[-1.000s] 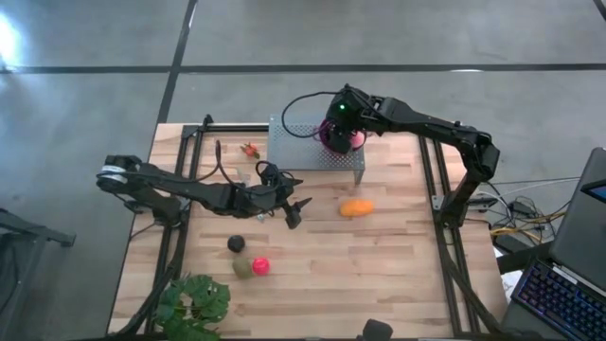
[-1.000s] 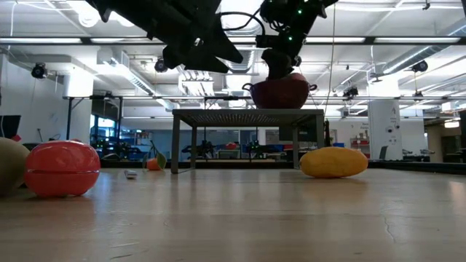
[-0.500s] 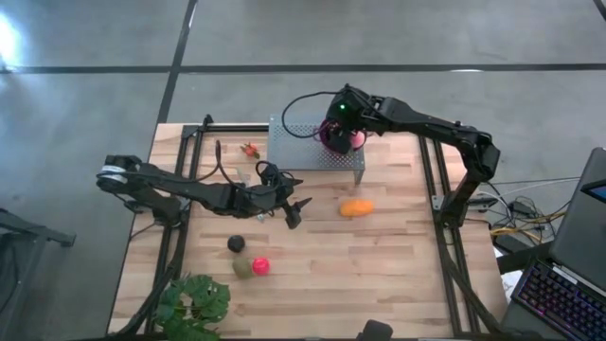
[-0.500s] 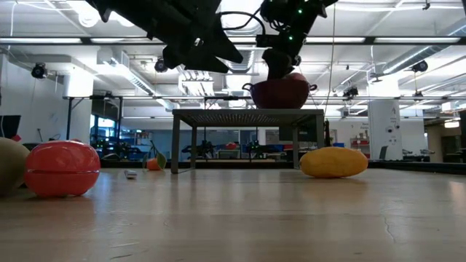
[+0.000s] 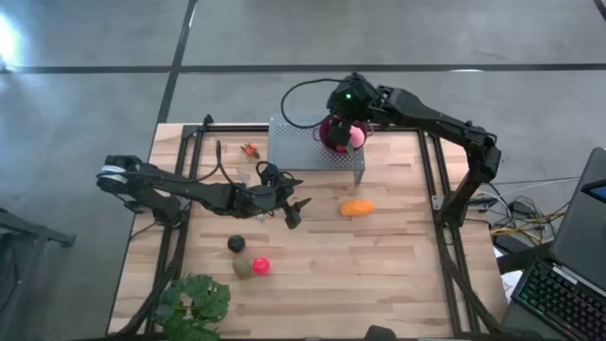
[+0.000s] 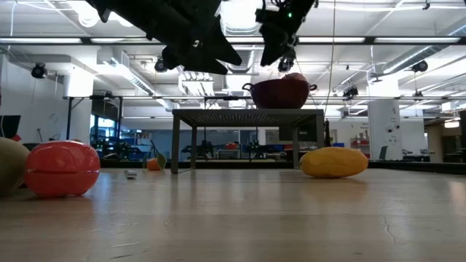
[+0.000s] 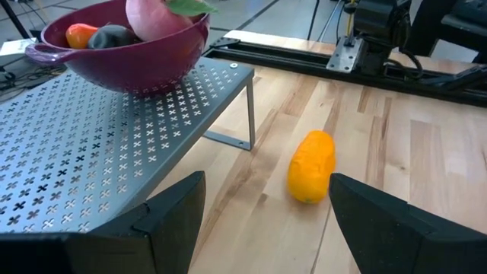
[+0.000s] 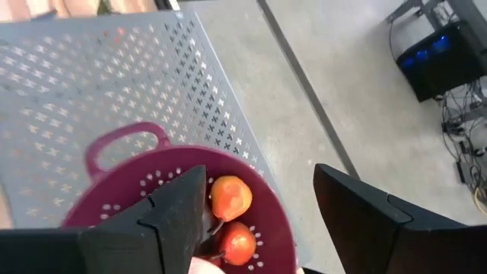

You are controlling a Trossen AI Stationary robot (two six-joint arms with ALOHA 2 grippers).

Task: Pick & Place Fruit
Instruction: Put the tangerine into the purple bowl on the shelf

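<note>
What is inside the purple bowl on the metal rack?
In the purple bowl: a pink fruit, a dark piece, an orange-red piece and two small orange-red fruits. Its bottom is covered.

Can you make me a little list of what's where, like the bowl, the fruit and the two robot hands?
bowl: purple bowl on the grey metal shelf, holding a pink ball and small orange-red fruits
orange piece: lying on the table, beside the shelf
other fruit on the table: dark ball, olive-green piece, red ball
right gripper: open, above the bowl
left gripper: open, empty, over the table's middle
</note>
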